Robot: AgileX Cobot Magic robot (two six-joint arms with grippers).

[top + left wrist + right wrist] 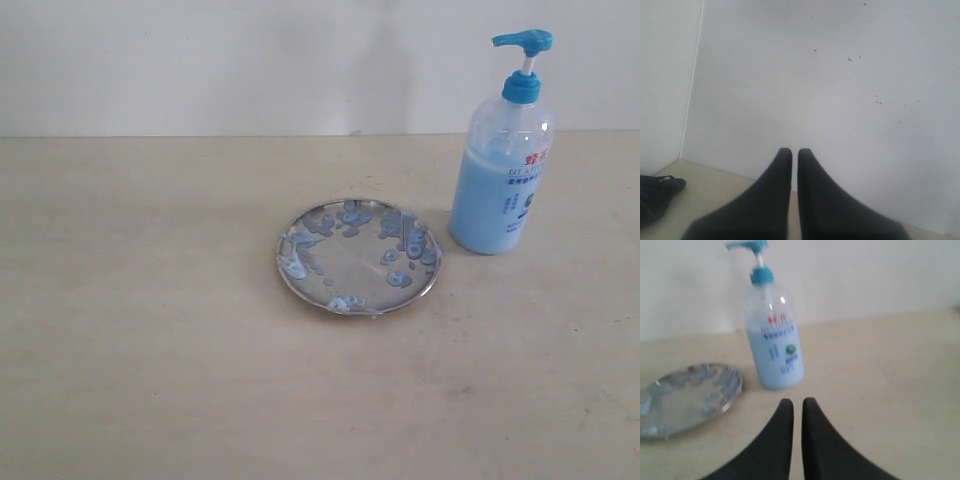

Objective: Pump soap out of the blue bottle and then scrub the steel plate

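The blue bottle stands upright at the right of the table, its pump head pointing left. Light blue soap fills its lower part. Just left of it lies the steel plate, speckled with pale-blue blobs. The right wrist view shows the blue bottle and the steel plate ahead of my right gripper, which is shut and empty, a short way from the bottle's base. My left gripper is shut and empty, facing a white wall. Neither gripper shows in the exterior view.
A white wall runs behind the beige table. A dark object lies on the table at the edge of the left wrist view.
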